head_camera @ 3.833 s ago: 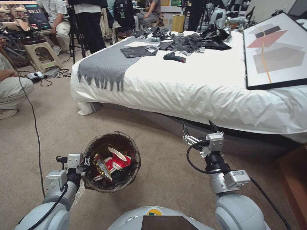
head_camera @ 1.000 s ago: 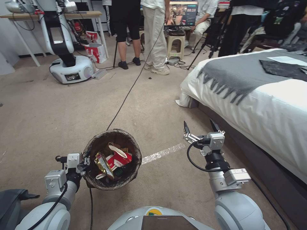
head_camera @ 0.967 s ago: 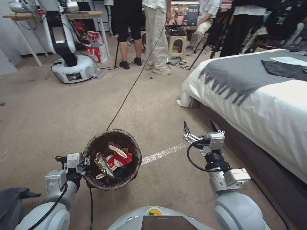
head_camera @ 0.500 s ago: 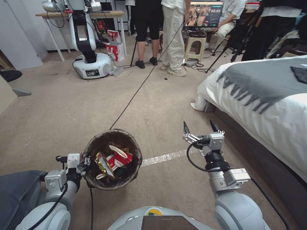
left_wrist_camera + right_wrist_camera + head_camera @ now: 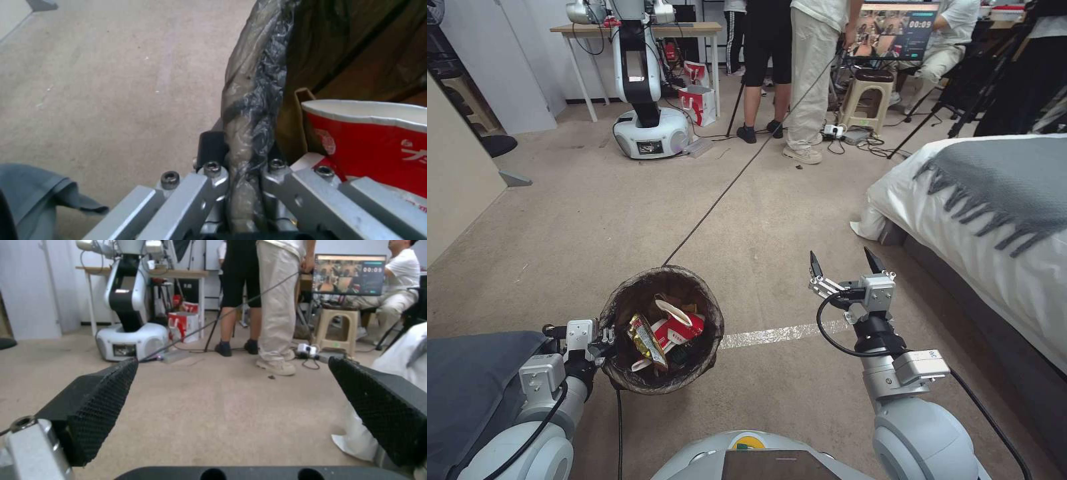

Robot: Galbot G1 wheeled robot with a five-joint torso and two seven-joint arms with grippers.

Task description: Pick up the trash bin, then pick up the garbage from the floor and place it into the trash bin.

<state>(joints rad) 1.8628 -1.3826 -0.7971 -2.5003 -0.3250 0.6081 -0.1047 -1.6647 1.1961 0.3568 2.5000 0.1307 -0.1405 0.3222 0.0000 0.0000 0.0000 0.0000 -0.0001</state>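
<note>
The left gripper (image 5: 606, 341) has its fingers (image 5: 213, 173) clamped on the bag-covered rim of the trash bin (image 5: 627, 300), 1 finger outside the wall and 1 inside, holding the bin up above the floor (image 5: 580, 233) in front of the robot's left side. The dark bag folds over the rim all round. Inside the bin lies garbage: a red-and-white paper cup (image 5: 677, 327), a gold wrapper (image 5: 644, 337) leaning beside it, and brown paper behind them. The right gripper (image 5: 846, 261) is held out over the floor near the corner of the bed (image 5: 960, 233), fingers (image 5: 100, 396) spread wide apart and holding nothing. A pale tape strip (image 5: 780, 332) crosses the floor between the bin and the right arm. A black cable (image 5: 727, 193) runs away across the carpet from behind the bin.
</note>
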